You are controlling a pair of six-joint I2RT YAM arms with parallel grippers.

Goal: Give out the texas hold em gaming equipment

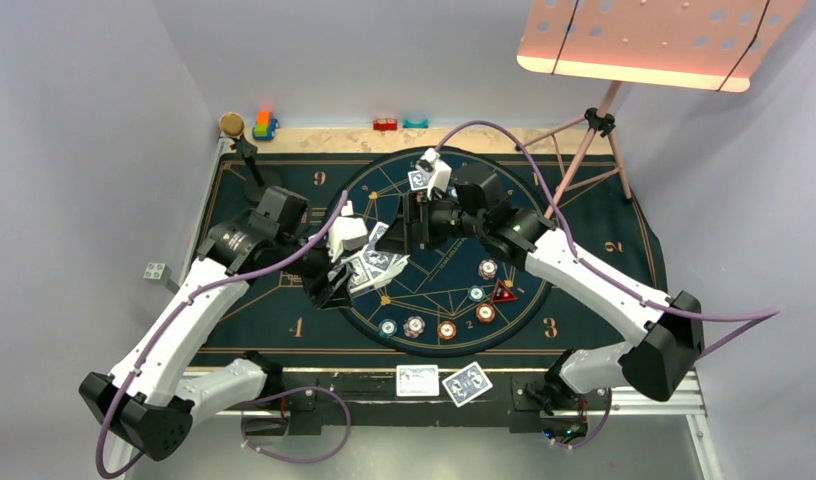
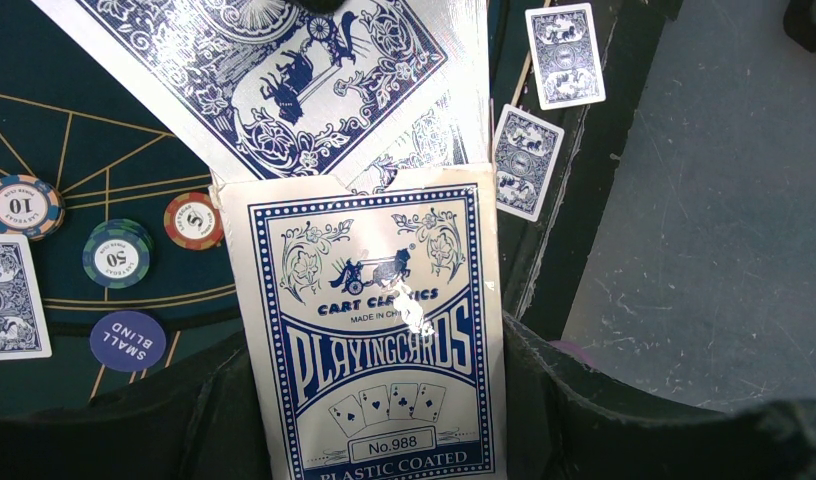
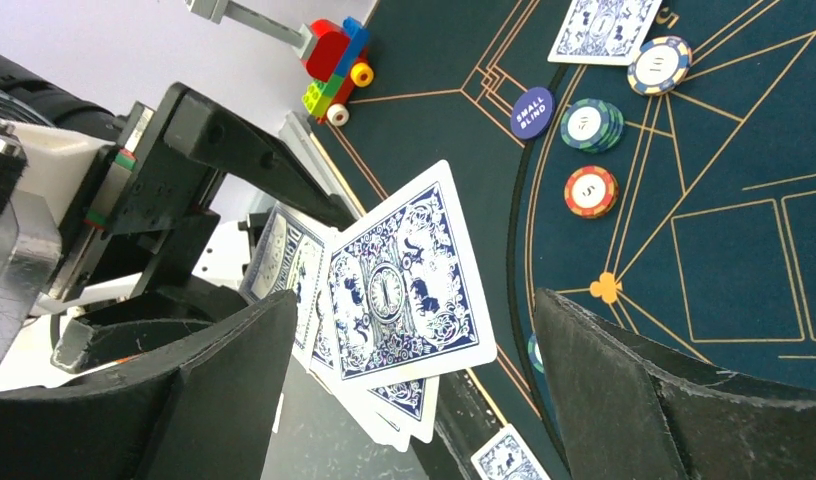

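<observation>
Left gripper [image 2: 379, 405] was clenched on the blue-and-white cardboard card box [image 2: 369, 300], its blue-backed cards [image 3: 404, 290] fanned between open jaws of the right gripper [image 3: 414, 350]. Round chips [image 3: 590, 191] out already, guess most dealing remained.

We see a dark mat [image 1: 284, 290] with gold lines covering the table [image 1: 324, 138]. On its round centre lie poker chips [image 1: 415, 325] in a loose arc, with a red triangular marker [image 1: 503, 292] among them; two face-down cards [image 1: 467, 384] lie at the near edge and toy blocks [image 1: 264, 125] at the far edge
</observation>
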